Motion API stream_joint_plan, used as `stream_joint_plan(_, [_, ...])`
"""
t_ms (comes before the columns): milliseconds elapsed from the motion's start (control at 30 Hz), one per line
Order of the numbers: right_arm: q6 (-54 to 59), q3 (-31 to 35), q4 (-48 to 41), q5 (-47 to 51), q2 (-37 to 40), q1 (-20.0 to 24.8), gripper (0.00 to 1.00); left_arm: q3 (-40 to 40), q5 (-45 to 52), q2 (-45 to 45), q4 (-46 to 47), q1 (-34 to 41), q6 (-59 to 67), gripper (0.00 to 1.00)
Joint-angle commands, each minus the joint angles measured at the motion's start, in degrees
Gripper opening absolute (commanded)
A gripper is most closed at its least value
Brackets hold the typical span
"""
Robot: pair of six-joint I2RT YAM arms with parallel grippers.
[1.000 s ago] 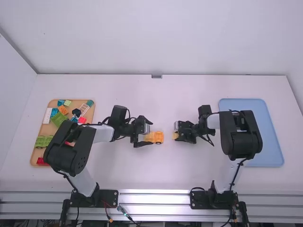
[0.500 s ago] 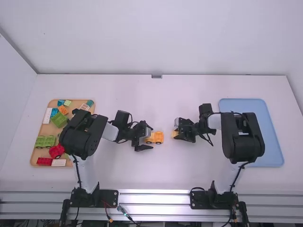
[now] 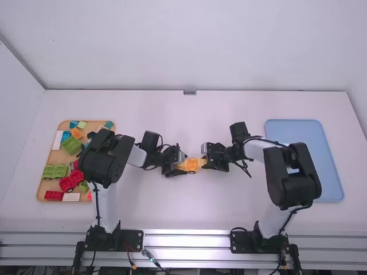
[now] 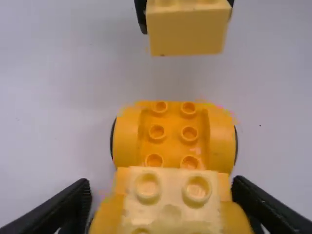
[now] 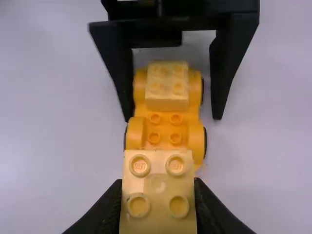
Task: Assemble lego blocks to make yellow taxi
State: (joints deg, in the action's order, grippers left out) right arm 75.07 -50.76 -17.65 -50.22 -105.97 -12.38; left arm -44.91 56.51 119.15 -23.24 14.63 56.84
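Observation:
The orange wheeled base (image 3: 191,165) stands on the table near the middle. My left gripper (image 3: 180,163) is at its left end; in the left wrist view the left gripper (image 4: 163,192) straddles the base (image 4: 173,136) and a pale yellow block (image 4: 170,202) seated on that end, fingers open. The right wrist view shows a gap beside one finger. My right gripper (image 3: 205,157) is just right of the base; in the right wrist view the right gripper (image 5: 158,195) is shut on another yellow block (image 5: 157,187), held apart from the studs at the base's free end.
At the left a wooden tray (image 3: 41,186) holds green, red, blue, white and orange pieces, partly under the left arm. A blue tray (image 3: 327,177) lies at the right, its near side partly behind the right arm.
My right gripper has moved left with its yellow block, up close to the wheeled base. The left arm's links have swung right, while its gripper has stayed near the base's left end.

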Motion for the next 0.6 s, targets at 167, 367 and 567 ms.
stream_joint_plan(167, [-13.2,0.1,7.3,2.1,1.0,-4.0,0.28,-0.5,0.8,1.2,-0.2,0.7,0.6,0.61])
stream_joint_plan(367, [-15.5,0.1,9.8,5.7,1.0,-6.4,0.27,-0.5,-2.0,1.2,-2.8,0.7,-1.4,0.56])
stream_joint_plan(567, [-15.6,0.2,9.9,5.7,0.9,-6.8,0.27,-0.5,-3.4,1.2,-3.6,0.8,-3.5,0.56])
